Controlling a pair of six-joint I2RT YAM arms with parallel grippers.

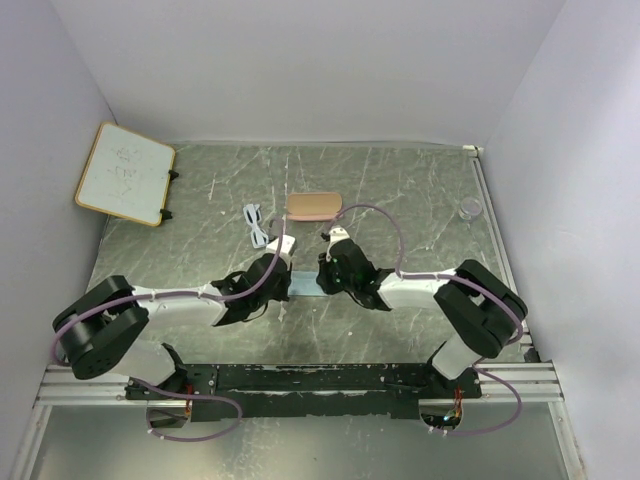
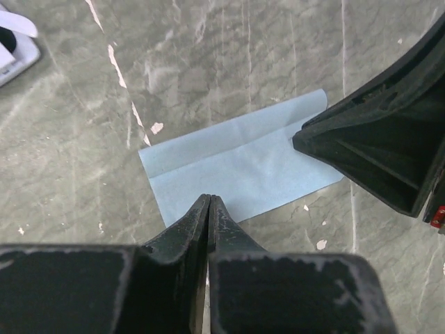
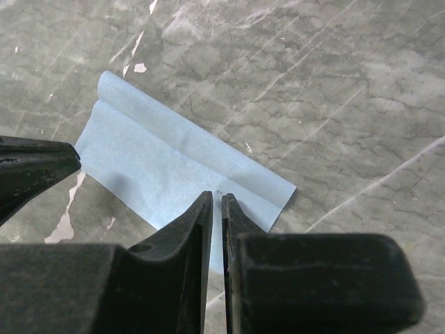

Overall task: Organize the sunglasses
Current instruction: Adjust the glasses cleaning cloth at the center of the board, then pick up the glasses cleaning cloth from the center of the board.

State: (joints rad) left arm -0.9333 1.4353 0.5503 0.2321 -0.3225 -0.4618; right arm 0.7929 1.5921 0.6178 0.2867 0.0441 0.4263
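Little seems done: the cloth [image 2: 236,167] lies folded mid-worktop with left gripper [image 2: 209,200] and right gripper [image 3: 217,200] empty over its edges, while the sunglasses [image 1: 257,225] lie uncased beside the case [image 1: 313,206] near the far edge.

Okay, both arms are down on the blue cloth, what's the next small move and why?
Probably open both grippers and draw them apart, leaving the cloth lying flat. The left gripper and right gripper each have empty jaws over an edge of the pale blue cloth, which lies flat with one strip already folded over.
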